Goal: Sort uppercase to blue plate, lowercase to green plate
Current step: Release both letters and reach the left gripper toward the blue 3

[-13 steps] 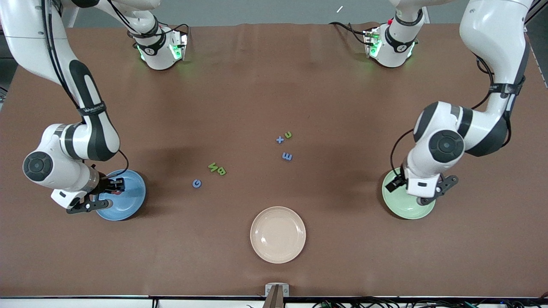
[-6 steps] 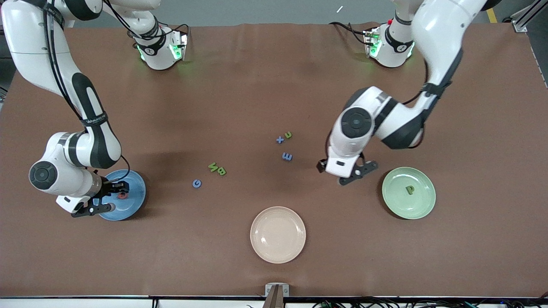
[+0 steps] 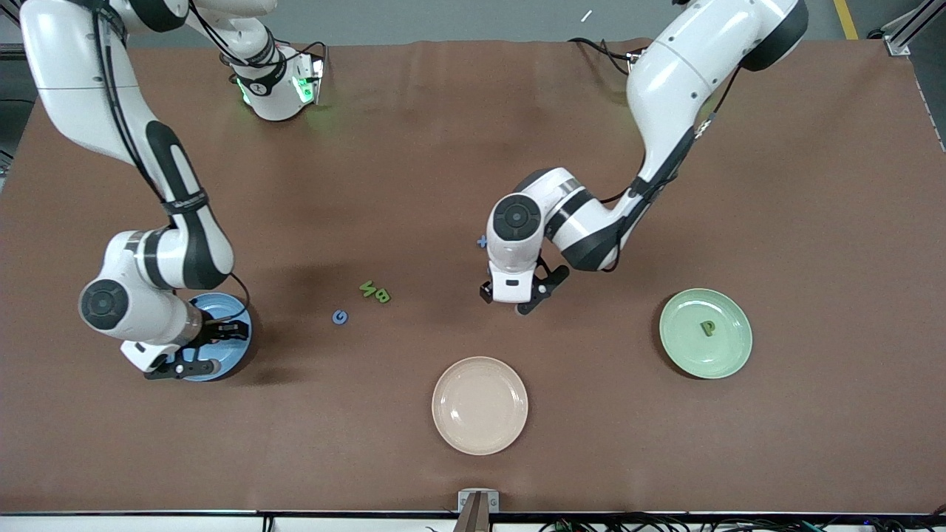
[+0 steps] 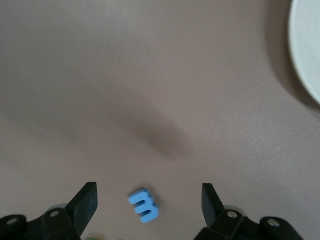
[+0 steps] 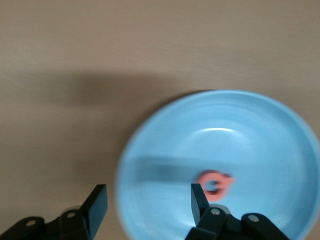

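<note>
My left gripper [image 3: 510, 294] is open over the blue m-like piece [image 4: 144, 205], which lies on the table between its fingers [image 4: 86, 199]. The blue x [image 3: 482, 241] shows beside that arm; the green u is hidden under it. The green p-like piece [image 3: 708, 328] lies in the green plate [image 3: 680, 351]. My right gripper [image 3: 211, 334] is open over the blue plate [image 3: 225, 306], at its rim in the right wrist view [image 5: 149, 200]. The red Q [image 5: 215, 182] lies in the blue plate [image 5: 225, 130]. The green N [image 3: 366, 288], green B [image 3: 382, 296] and blue G [image 3: 339, 317] lie on the table between the arms.
A cream plate [image 3: 480, 405] stands nearest to the front camera, midway along the table; its rim shows in the left wrist view [image 4: 306, 55]. The brown table top [image 3: 813, 222] is bare toward the left arm's end.
My left arm has swung from the green plate, leaving the p in it, to over the m-like piece. My right gripper has let go of the red Q and shifted a little over the blue plate.
</note>
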Available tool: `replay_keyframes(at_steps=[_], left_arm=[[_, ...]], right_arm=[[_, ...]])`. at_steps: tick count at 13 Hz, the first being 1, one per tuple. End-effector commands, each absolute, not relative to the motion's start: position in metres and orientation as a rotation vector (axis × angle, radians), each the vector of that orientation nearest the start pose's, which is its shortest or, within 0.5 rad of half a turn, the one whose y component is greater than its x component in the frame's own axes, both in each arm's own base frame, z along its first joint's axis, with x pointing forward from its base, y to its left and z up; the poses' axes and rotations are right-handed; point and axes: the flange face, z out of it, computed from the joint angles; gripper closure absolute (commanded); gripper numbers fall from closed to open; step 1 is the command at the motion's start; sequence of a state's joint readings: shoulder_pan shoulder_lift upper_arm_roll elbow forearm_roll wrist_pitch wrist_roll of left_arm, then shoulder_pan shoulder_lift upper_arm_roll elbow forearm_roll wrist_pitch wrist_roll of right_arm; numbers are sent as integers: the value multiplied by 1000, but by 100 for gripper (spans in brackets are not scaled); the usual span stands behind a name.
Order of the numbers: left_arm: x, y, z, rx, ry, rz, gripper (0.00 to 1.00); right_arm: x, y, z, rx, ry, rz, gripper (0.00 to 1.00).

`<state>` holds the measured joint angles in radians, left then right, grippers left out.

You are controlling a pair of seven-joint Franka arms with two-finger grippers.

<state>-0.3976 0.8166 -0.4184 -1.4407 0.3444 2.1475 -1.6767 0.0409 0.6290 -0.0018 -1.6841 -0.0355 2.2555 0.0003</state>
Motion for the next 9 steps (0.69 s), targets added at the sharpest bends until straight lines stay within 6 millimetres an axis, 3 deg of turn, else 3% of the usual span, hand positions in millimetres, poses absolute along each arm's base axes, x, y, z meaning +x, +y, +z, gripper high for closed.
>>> replay_keyframes(at_steps=[1,4,6,9], left_arm=[[535,-491,212,-2798,-1382,22,13],[520,-503,200,-2705,-1524,27,17],[522,-501,202,-2629,-1665,26,20],[515,-501,189,-2594,-1784,25,24]], right_arm=[[666,79,237,-3158,82,134,24],[653,142,234,-3130,262,169,24],[643,177,229,-3128,328,183,24],[633,210,222,-3127,376,179,24]])
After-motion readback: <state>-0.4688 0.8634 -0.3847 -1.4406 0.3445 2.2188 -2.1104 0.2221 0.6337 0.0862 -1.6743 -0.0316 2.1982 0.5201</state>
